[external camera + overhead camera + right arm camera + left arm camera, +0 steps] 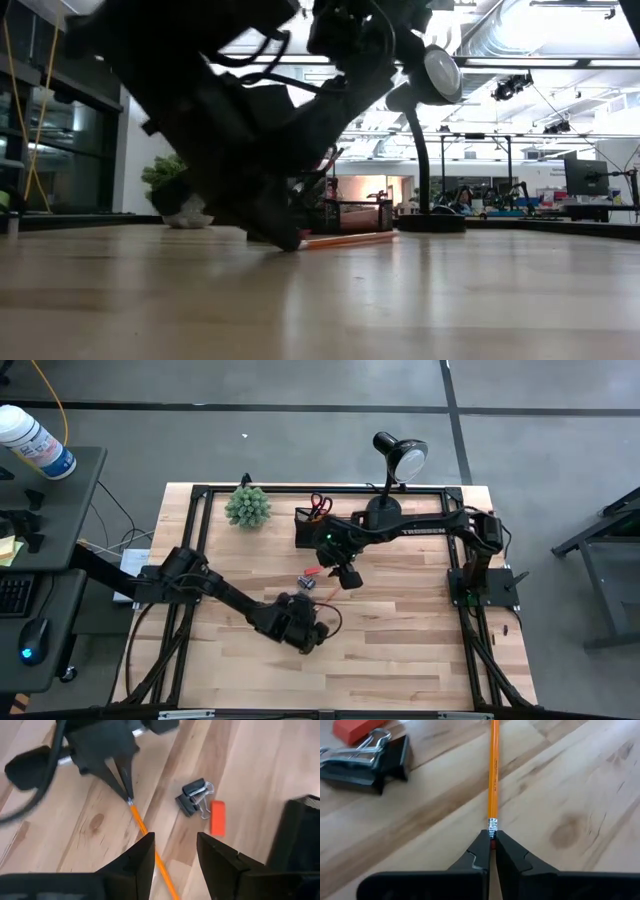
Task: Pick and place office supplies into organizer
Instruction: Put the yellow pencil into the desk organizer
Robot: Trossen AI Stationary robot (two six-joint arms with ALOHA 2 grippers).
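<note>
Left gripper (pixel 493 851): fingers pinched together on the eraser end of an orange pencil (pixel 493 775), low over the table (pixel 400 650) near its middle.

Grip point: the very tip, at the silver ferrule; the long shaft runs straight away from the fingers and lies flat on the wood.

Pencil, handling: judged light, stiff and slim; a hold this far out at the end will likely let it droop or swivel when lifted, and the smooth painted shaft could slide. A hold nearer the middle would probably carry it steadier.

Right gripper (pixel 174 851): fingers spread apart, empty, hovering above the same pencil farther along its length, near the organizer (pixel 318 528).

Nearby supplies: a black binder clip (pixel 365 760) and a small orange eraser block (pixel 356 728) lie just beside each other on the table, close to the pencil but apart from it.

Organizer: stands at the far side of the table, red-handled scissors (pixel 319 505) upright in it, between the green plant ball (pixel 247 506) and the desk lamp (pixel 398 460).
</note>
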